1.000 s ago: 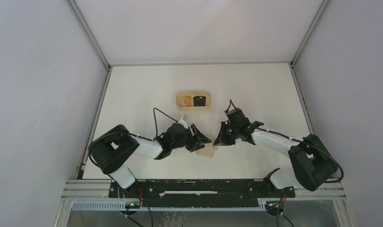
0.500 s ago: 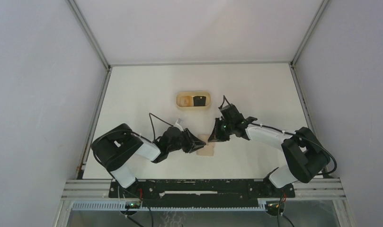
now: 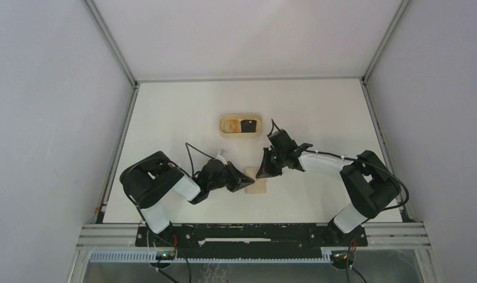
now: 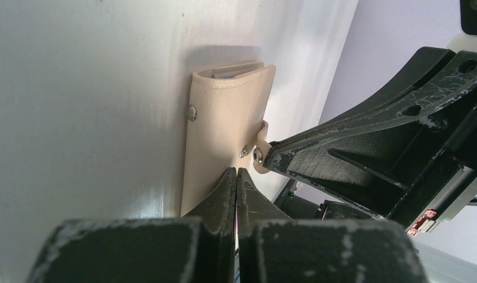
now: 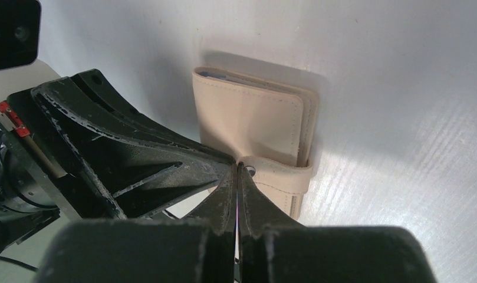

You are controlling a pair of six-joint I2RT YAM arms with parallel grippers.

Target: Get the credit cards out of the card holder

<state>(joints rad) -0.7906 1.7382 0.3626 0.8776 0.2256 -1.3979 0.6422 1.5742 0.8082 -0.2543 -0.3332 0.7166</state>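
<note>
The tan card holder (image 3: 259, 187) lies flat on the table between both grippers. In the left wrist view the card holder (image 4: 224, 115) shows two metal snap studs, and thin card edges (image 4: 233, 72) peek from its far open end. My left gripper (image 4: 236, 171) is shut, its tips resting on the holder's face. In the right wrist view the holder (image 5: 253, 115) has its strap (image 5: 286, 174) lying loose across the near end. My right gripper (image 5: 238, 165) is shut with its tips at the strap's snap end. A bluish credit card edge (image 5: 215, 75) shows at the top.
A tan oval tray (image 3: 226, 125) sits farther back on the table with a flat black rectangle (image 3: 248, 125) inside. Both arms' fingers nearly meet over the holder, left gripper (image 3: 249, 180) and right gripper (image 3: 261, 173). Metal frame rails run along the table's side edges.
My left gripper has gone from open to shut and settled on the holder. My right arm has moved left, bringing its shut tips to the holder's strap.
</note>
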